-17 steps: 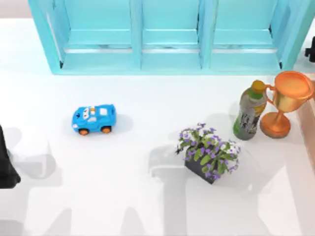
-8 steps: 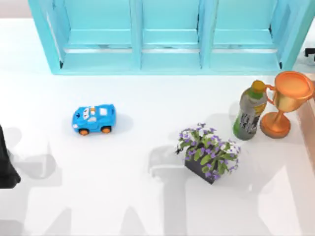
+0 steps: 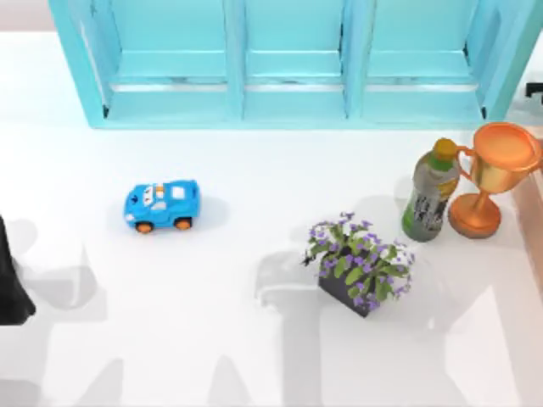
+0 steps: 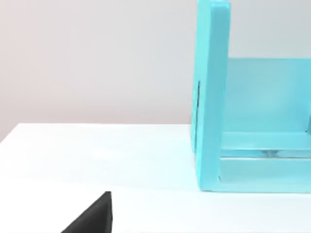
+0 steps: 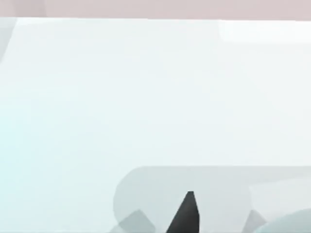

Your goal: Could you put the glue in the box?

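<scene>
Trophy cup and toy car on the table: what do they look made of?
The trophy cup looks like polished metal, copper-orange with bright highlights on its bowl. The toy car looks like glossy moulded plastic: flat blue body, orange wheels. Both are rendered, so this is only a guess.

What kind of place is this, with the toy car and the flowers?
Probably a make-believe tabletop in a computer simulation, set up for robot practice. A plain white table holds odd, unrelated things: a blue toy car, a gold trophy, a flower pot, with a turquoise shelf behind.

Bright even light, soft grey shadows (table [image 3: 254, 356])
</scene>
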Available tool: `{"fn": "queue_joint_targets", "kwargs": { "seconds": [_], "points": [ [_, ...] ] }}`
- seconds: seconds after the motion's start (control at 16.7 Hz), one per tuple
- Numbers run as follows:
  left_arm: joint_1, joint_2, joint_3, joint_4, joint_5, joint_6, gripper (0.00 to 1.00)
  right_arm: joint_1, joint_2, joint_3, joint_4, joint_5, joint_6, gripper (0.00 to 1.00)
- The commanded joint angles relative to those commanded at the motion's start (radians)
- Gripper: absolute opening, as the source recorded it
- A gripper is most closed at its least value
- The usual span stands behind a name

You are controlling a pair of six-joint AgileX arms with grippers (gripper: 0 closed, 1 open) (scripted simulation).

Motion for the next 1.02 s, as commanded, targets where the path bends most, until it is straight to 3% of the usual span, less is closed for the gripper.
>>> {"fn": "queue_joint_targets", "kwargs": {
  "seconds": [0.42, 1.02],
  "points": [
    [0.000, 0.000, 0.000, 0.000, 0.000, 0.000, 1.00, -0.124, -0.198, 0.095, -0.083, -0.034, -0.027, 0.00],
    [0.000, 0.000, 0.000, 0.000, 0.000, 0.000, 1.00, 0.002, -0.200, 0.080, -0.284, -0.003, 0.001, 0.00]
  ]
}}
